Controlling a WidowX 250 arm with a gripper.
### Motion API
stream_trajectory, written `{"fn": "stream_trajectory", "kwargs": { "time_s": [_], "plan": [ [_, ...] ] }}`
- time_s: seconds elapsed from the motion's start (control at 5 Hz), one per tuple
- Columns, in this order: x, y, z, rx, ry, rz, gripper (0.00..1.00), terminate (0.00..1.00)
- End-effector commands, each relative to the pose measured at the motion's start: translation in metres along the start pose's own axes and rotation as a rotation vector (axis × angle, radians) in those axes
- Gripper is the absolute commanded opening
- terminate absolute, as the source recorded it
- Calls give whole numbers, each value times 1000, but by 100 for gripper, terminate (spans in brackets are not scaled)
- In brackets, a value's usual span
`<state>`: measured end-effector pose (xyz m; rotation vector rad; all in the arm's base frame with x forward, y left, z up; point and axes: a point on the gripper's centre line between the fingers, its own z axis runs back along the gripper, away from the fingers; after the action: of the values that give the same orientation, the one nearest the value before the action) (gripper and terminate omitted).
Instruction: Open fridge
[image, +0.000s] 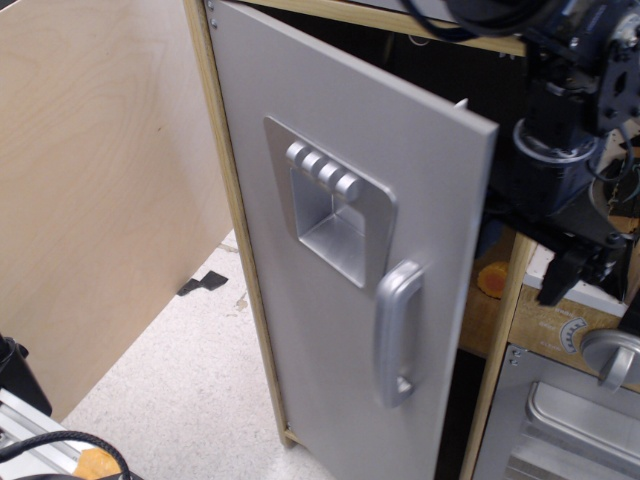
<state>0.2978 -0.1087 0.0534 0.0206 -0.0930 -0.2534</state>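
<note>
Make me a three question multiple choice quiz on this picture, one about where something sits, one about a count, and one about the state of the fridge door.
1. Where is the silver curved vertical handle relative to the recessed silver dispenser panel on the matte grey fridge door?
A. Above and to its left
B. Below and to its right
C. Directly above it

2. How many round silver knobs run along the top of the dispenser panel?
A. Two
B. Four
C. Six

3. What state is the fridge door in?
A. Swung partly open
B. Fully shut
C. Taken off its hinges

Answers: 1 B, the handle stands lower, near the door's free edge. 2 B, four knobs sit in one row. 3 A, a dark gap shows between the door's free edge and the light wood frame.
</note>
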Motion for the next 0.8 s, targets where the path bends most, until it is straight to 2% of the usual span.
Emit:
{"fn": "stream_trajectory", "kwargs": {
  "time_s": [0.0, 0.2, 0.6],
  "plan": [
    [-31, 16, 40, -39, -7, 104, 100, 0],
    [-50, 30, 51, -22, 3, 141, 100, 0],
    [-89, 66, 53, -24, 6, 206, 100, 0]
  ]
}}
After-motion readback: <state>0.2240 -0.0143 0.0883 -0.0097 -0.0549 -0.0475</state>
